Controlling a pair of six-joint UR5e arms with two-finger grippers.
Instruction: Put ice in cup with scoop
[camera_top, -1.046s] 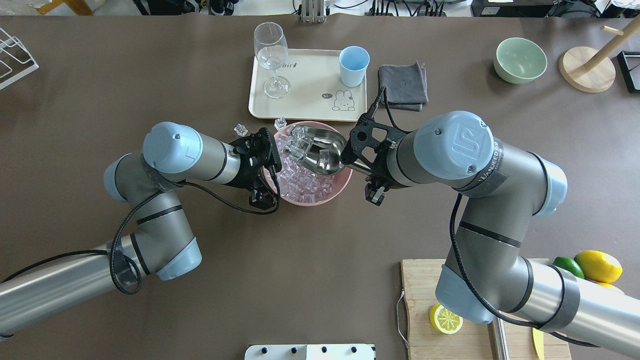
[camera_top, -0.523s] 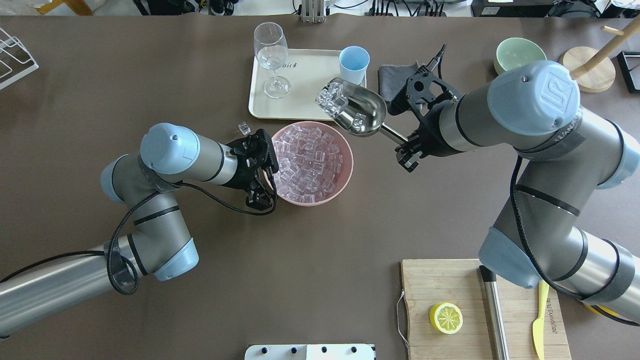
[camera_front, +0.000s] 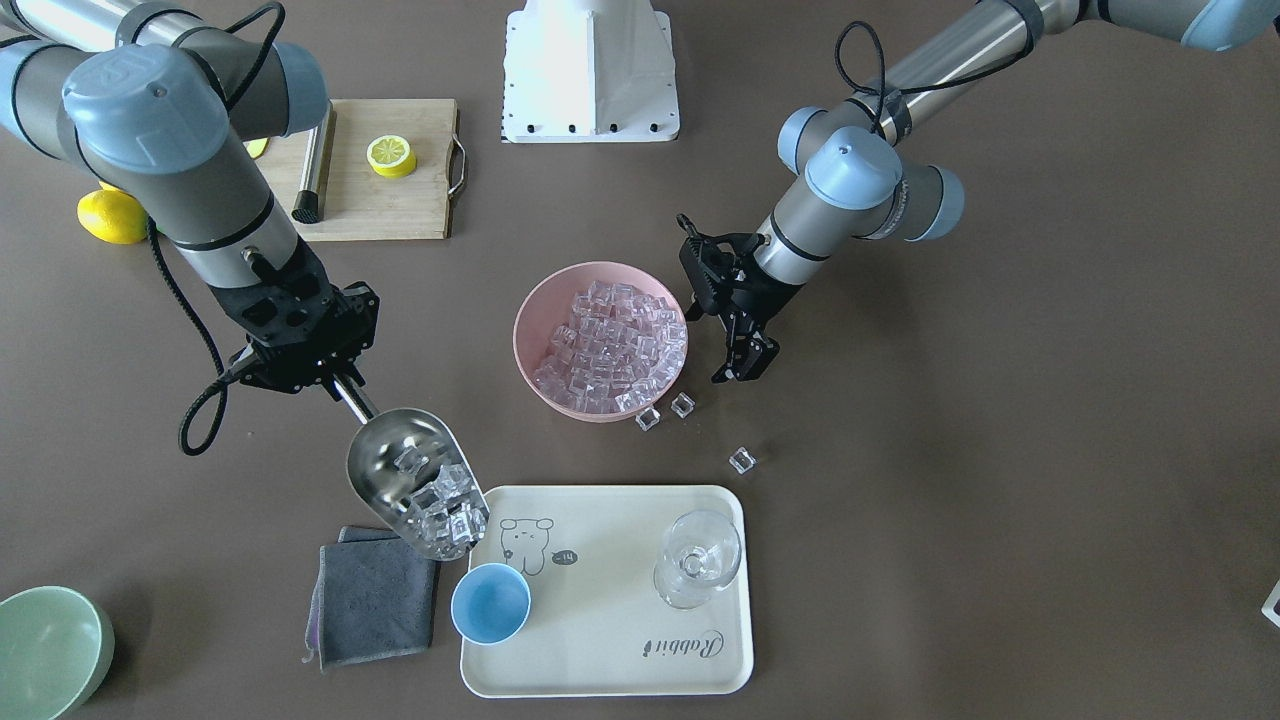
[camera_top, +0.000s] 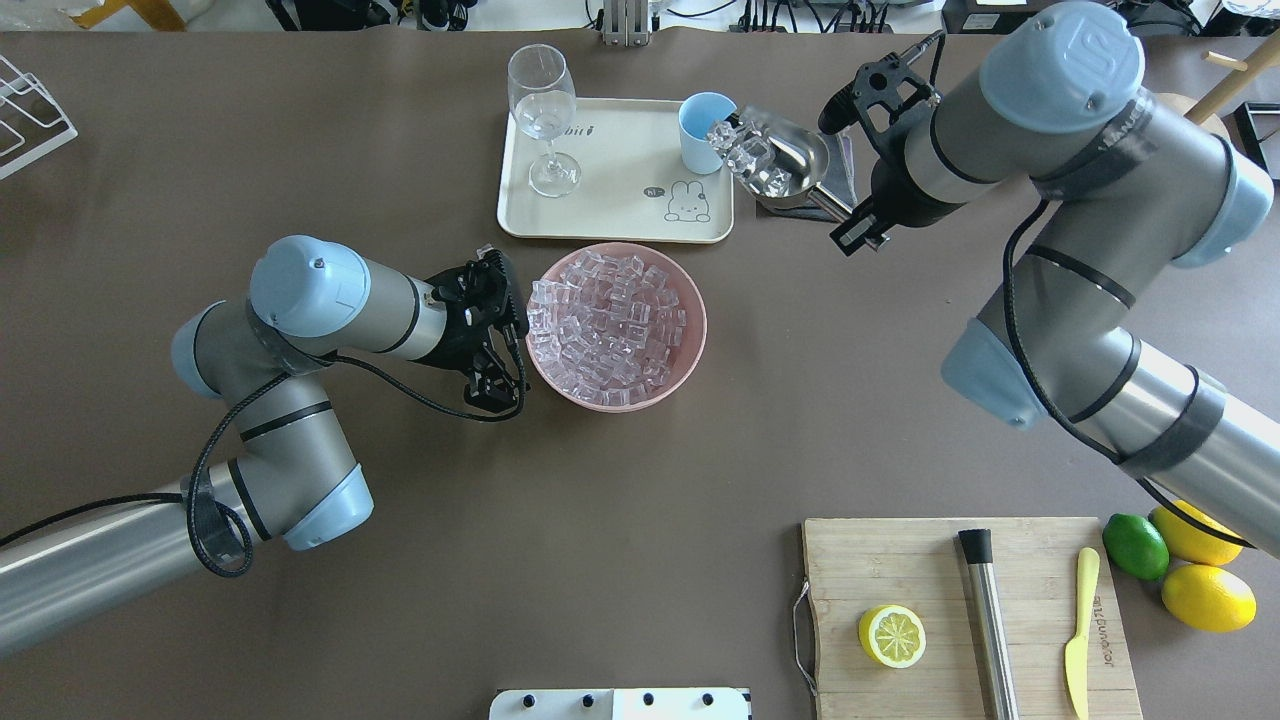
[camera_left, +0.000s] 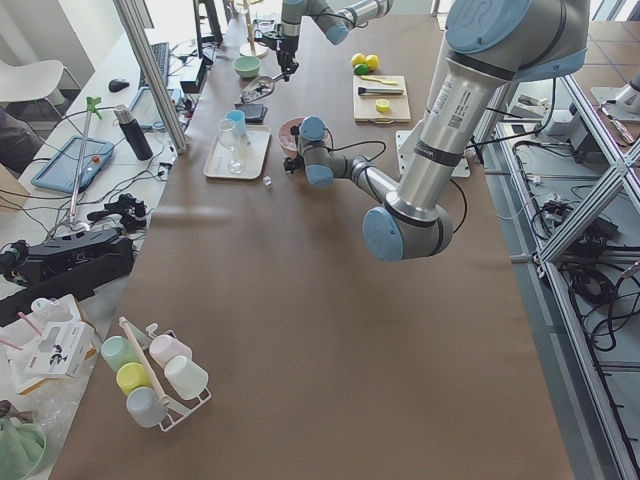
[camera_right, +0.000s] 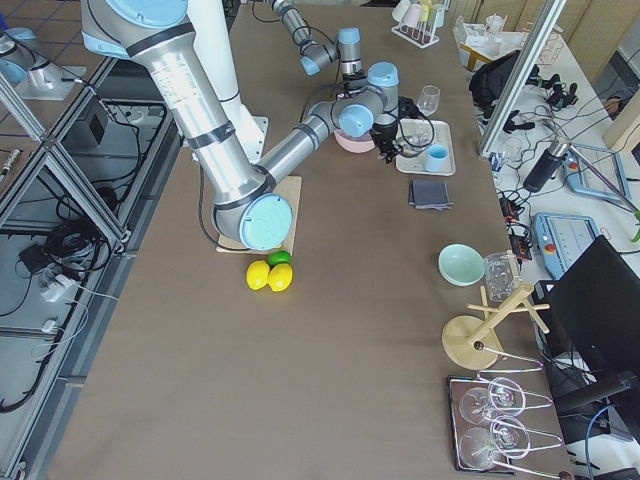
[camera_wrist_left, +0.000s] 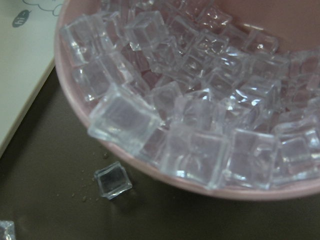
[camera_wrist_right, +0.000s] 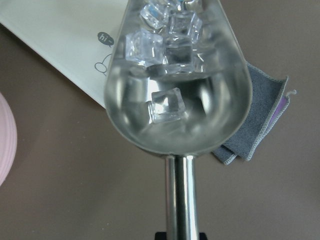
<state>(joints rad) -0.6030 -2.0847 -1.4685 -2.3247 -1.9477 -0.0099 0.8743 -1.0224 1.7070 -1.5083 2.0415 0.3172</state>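
- As you look from overhead, right gripper (camera_top: 848, 218) pinches the scoop (camera_top: 792, 158) by its handle; ice (camera_top: 745, 152) sits at its mouth, just beside the cup (camera_top: 700, 128) on the tray (camera_top: 600, 205).
- Left gripper (camera_top: 505, 335) spread beside the bowl (camera_top: 699, 340).

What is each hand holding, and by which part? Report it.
The right hand grips the shiny polished steel scoop by its short handle; the left hand holds nothing.

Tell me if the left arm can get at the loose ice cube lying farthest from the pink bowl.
Probably yes: that cube lies in the open close to the left gripper, and nothing stands between them.
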